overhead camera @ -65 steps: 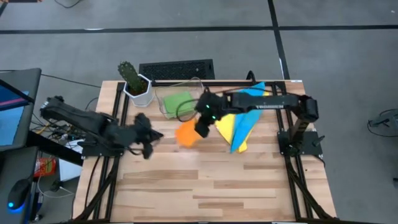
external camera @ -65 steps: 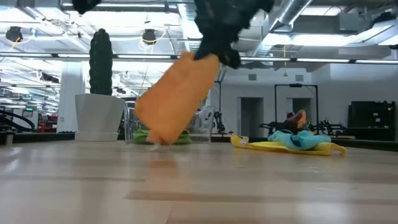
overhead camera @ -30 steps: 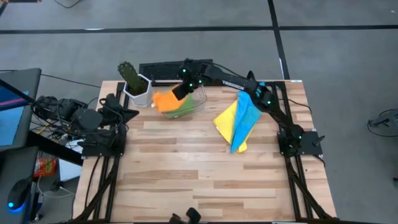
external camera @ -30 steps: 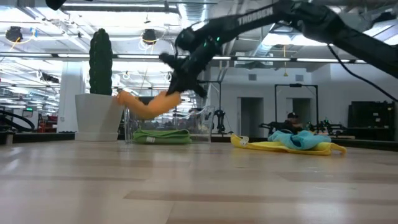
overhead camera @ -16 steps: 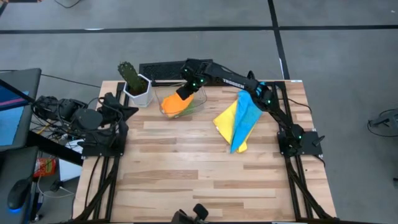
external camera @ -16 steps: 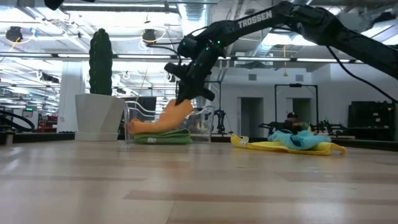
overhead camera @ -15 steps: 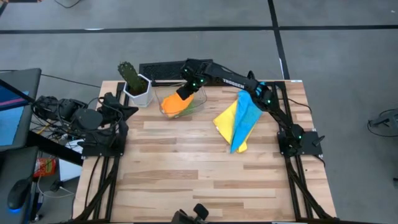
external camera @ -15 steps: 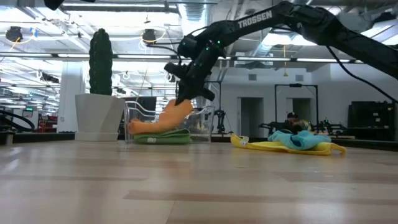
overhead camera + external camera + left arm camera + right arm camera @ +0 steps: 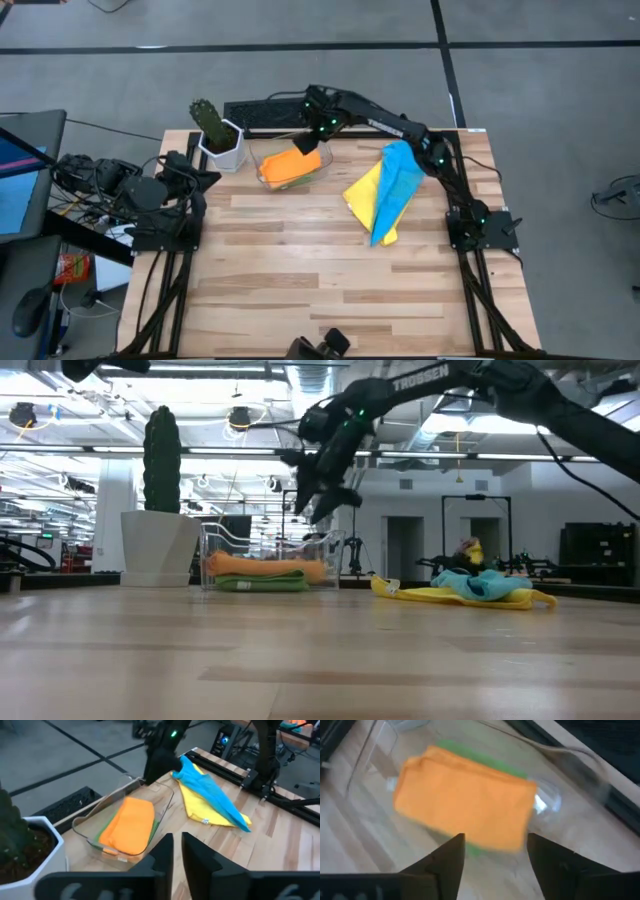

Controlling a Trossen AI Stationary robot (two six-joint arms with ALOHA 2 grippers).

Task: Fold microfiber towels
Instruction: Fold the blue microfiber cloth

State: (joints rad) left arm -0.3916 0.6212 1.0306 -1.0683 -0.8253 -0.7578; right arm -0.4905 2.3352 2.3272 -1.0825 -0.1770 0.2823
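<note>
A folded orange towel (image 9: 291,165) lies flat on a green towel (image 9: 485,758) inside the clear bin (image 9: 256,150) at the table's far side. My right gripper (image 9: 495,855) hangs open just above the orange towel's far right end (image 9: 300,568), touching nothing. The light blue towel (image 9: 398,170) lies on the yellow towel (image 9: 368,200), spread on the table right of the bin. My left gripper (image 9: 177,851) waits at the table's left edge, shut and holding nothing.
A white pot with a cactus (image 9: 215,132) stands left of the bin at the far left corner. A dark grille (image 9: 270,112) lies behind the bin. Bare wood (image 9: 320,270) spans the table's middle and near half.
My right gripper has lowered the orange towel into the bin onto the green towel, opened and let go, then risen and drawn a little toward the far right. The orange towel, hanging bunched a second ago, now lies flat in the bin.
</note>
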